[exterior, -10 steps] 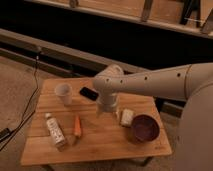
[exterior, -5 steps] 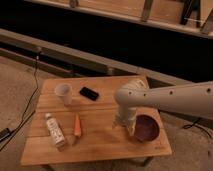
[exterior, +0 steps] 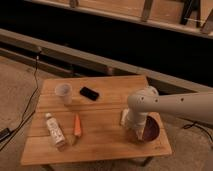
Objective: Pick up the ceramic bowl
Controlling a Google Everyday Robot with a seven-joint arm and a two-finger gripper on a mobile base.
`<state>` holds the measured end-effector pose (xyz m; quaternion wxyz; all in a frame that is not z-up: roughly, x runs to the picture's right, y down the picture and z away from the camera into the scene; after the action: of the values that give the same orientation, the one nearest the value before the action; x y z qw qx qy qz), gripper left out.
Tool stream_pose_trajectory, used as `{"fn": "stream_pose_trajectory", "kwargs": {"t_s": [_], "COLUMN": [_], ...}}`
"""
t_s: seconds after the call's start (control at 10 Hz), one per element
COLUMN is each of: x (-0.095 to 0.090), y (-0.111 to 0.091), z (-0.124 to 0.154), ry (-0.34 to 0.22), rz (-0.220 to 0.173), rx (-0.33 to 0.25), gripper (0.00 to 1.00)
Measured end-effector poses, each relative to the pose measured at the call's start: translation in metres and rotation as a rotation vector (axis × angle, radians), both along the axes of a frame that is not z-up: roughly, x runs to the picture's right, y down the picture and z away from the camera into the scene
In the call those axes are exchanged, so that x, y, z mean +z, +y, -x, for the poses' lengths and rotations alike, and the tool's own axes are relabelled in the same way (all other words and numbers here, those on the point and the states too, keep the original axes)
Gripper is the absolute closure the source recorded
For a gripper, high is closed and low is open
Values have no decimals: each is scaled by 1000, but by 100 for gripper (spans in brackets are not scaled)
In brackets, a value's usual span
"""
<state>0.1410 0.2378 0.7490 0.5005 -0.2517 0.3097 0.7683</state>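
The ceramic bowl (exterior: 151,129) is dark purple-maroon and sits at the right edge of the wooden table (exterior: 100,145), partly hidden by my arm. My gripper (exterior: 135,131) hangs below the white arm's elbow (exterior: 142,105), right at the bowl's left rim. Its tips are hidden against the bowl and the arm. The small translucent white cup (exterior: 64,93) stands at the table's back left.
A black phone (exterior: 89,93) lies near the cup. An orange carrot (exterior: 77,125) and a white bottle (exterior: 54,131) lie on the front left. A white object (exterior: 124,116) sits just left of my arm. A cable (exterior: 27,107) runs along the floor at left.
My arm has swung from the middle of the table to the right and come down at the bowl's left rim. The objects on the table have not moved.
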Motion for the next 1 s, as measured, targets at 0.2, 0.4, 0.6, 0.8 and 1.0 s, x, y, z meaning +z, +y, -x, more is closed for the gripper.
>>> {"fn": "stream_pose_trajectory", "kwargs": {"t_s": [0.2, 0.4, 0.6, 0.8, 1.0], "x": [17, 30, 41, 56, 64], "y": [-5, -23, -33, -30, -27], "z": [-18, -27, -23, -13, -8], "ry": [-34, -79, -120, -162, -178], "rz": [16, 32, 40, 42, 37], "rx": [-61, -138, -185, -199, -190], "gripper": [35, 35, 35, 35, 35]}}
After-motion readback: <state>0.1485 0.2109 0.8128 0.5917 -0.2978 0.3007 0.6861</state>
